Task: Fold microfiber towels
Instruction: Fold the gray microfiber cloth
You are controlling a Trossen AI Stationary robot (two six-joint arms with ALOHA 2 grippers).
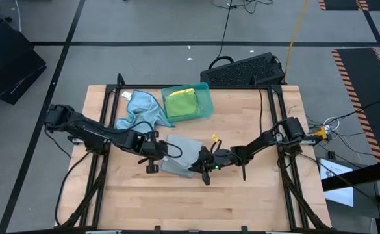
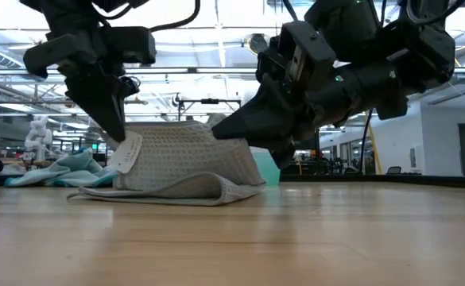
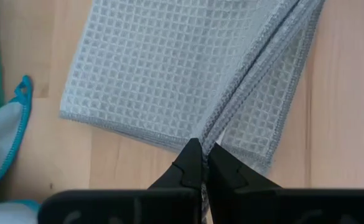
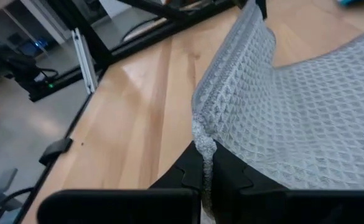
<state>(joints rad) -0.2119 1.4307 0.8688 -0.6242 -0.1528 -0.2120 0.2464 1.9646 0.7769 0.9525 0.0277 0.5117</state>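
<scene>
1. The step in hand looks like a fold of the grey waffle-weave microfiber towel, which lies near the centre of the light wooden worktop and is already doubled, with one layer over another along its edge
2. The left tool sits at the towel's 9 o'clock side; its own wrist view shows the fingers closed tight on a hem of the cloth
3. The right tool sits at the towel's 4 o'clock corner, its fingers pinched narrow on a bunched edge of the grey weave
4. In the low view the cloth rises in a hump between the two tools, with a white label hanging at the left tool's side, so the upper layer is lifted and not yet laid
5. The next move, as a judgement, calls for both tools to carry the held edge across together at equal height and set it square on the far hem before letting go; uneven travel would skew the fold
6. The crumpled light blue microfiber towel waits at 11 o'clock of the grey one, and the yellow-green cloths sit already folded in the teal plastic tray at 12 o'clock
</scene>
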